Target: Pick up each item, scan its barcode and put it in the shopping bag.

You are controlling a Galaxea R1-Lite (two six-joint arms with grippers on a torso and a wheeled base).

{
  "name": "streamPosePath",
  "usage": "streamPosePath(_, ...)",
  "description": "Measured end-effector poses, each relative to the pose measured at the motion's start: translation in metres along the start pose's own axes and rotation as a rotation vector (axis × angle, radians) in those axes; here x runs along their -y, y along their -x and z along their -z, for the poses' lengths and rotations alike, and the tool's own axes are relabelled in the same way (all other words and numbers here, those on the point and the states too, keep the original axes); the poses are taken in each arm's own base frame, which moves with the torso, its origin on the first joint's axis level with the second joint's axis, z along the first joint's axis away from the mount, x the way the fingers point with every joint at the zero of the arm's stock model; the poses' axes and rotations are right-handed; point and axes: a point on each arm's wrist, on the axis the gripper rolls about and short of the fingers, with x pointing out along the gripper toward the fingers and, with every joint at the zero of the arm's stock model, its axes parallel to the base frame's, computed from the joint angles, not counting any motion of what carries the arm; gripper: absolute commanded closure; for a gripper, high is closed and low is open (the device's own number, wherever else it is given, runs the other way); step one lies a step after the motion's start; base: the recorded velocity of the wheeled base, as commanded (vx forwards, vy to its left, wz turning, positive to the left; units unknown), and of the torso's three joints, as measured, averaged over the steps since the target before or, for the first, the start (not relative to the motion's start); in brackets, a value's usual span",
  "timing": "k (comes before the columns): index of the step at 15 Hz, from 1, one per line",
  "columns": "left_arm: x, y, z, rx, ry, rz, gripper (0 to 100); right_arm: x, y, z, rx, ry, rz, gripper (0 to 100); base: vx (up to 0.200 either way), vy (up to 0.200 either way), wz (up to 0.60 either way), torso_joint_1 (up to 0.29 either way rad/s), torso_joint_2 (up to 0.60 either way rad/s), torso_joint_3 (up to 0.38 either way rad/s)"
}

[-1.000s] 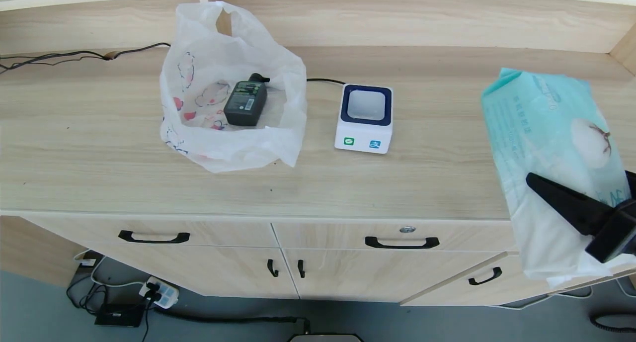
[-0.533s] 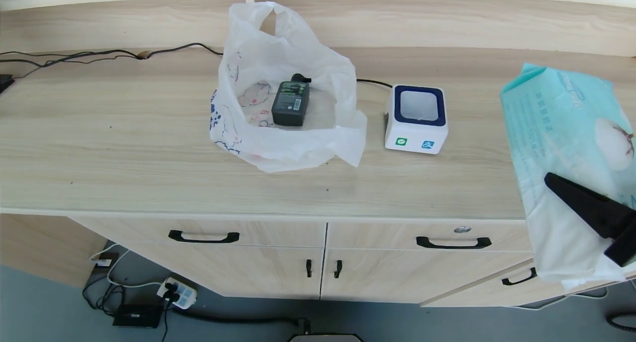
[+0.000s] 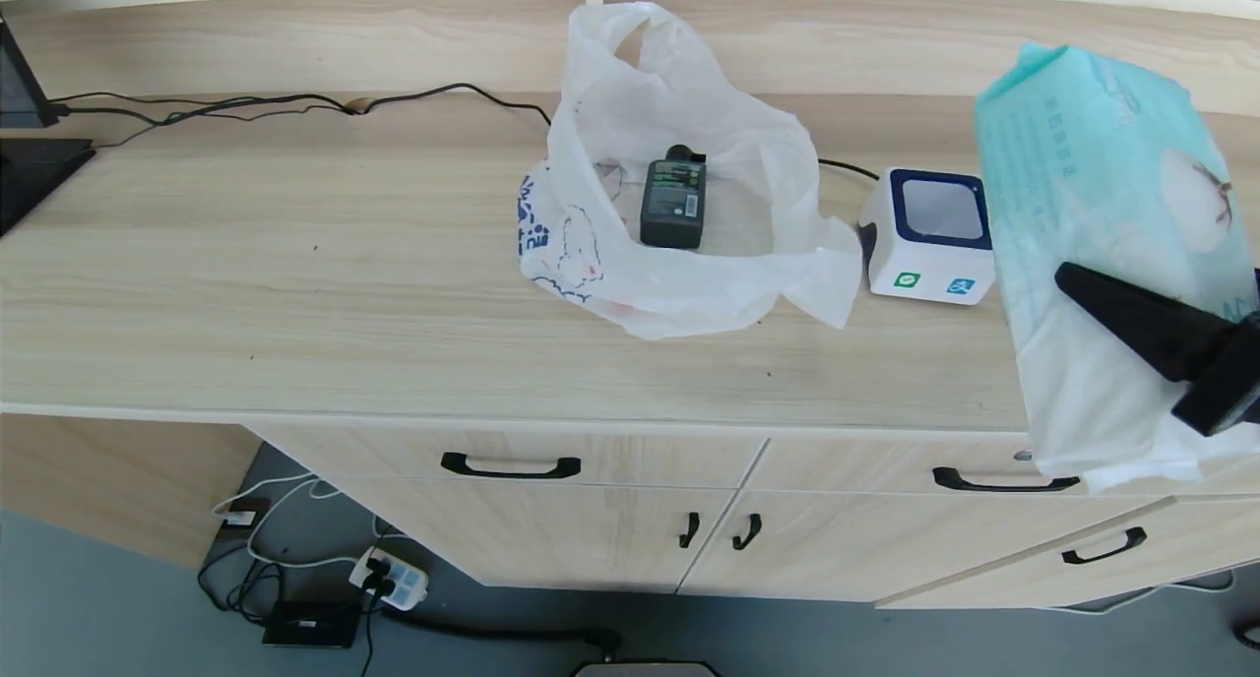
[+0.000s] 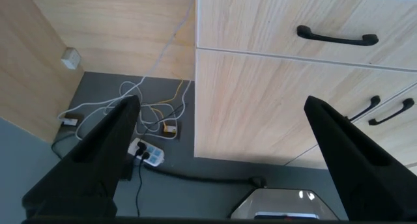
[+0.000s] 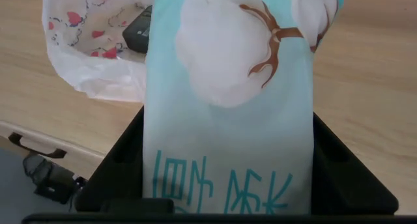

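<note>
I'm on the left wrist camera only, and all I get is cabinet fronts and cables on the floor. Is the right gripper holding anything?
Observer: Yes. The right gripper is shut on a teal tissue pack, held over the right part of the counter.
Operator: Where is the scanner from there?
Observer: The white scanner stands on the counter just to the robot's left of the pack, window facing up.
Operator: And the bag, anything in it?
Observer: The shopping bag lies open to the left of the scanner, with a dark item lying flat inside.
</note>
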Motion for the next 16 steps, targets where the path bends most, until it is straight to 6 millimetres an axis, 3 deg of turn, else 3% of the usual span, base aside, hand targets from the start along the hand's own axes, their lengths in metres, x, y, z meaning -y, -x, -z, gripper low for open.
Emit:
streamPosePath(3, 0.0, 0.0, 0.0, 0.0, -0.002, -0.001, 0, -0.007, -0.043, -0.027, 0.063, 0.009, -0.035, 100, 0.0, 0.0, 0.2, -0.001, 0.0, 0.001)
streamPosePath(6, 0.0, 0.0, 0.0, 0.0, -0.001, 0.0, 0, -0.016, -0.077, -0.037, 0.084, 0.025, -0.058, 100, 0.0, 0.0, 0.6, 0.009, 0.0, -0.001)
streamPosePath(11, 0.0, 0.0, 0.0, 0.0, -0.001, 0.0, 0, -0.017, -0.099, -0.039, 0.089, 0.023, -0.054, 100, 0.0, 0.0, 0.6, 0.005, 0.01, 0.001)
streamPosePath(16, 0.0, 0.0, 0.0, 0.001, -0.001, 0.0, 0, -0.006, -0.127, -0.047, 0.123, 0.018, -0.005, 100, 0.0, 0.0, 0.0, 0.0, 0.0, 0.0)
